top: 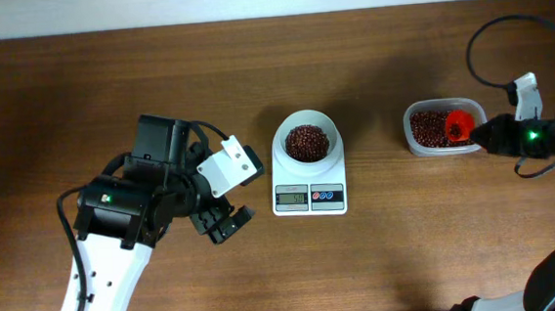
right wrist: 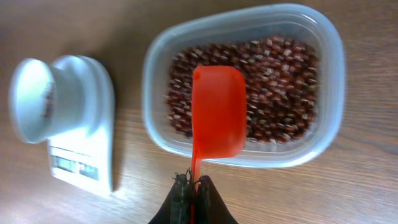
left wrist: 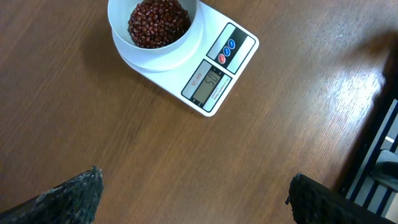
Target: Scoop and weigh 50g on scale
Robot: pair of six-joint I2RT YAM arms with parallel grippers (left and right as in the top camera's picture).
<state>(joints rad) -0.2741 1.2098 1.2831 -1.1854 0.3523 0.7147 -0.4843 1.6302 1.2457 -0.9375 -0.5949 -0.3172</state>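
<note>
left end effector [left wrist: 194,198] wide open near the scale [top: 309,198], right end effector [right wrist: 191,185] pinching the red scoop [right wrist: 219,112] over the bean tub [right wrist: 333,74]

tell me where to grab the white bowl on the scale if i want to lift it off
Grip the rim of the bowl from straight above, on the side facing the open left gripper, with one finger outside and one just inside. The wall is round and thin, and the beans heap in the middle, leaving a bare band under the rim. Lift it level.
</note>
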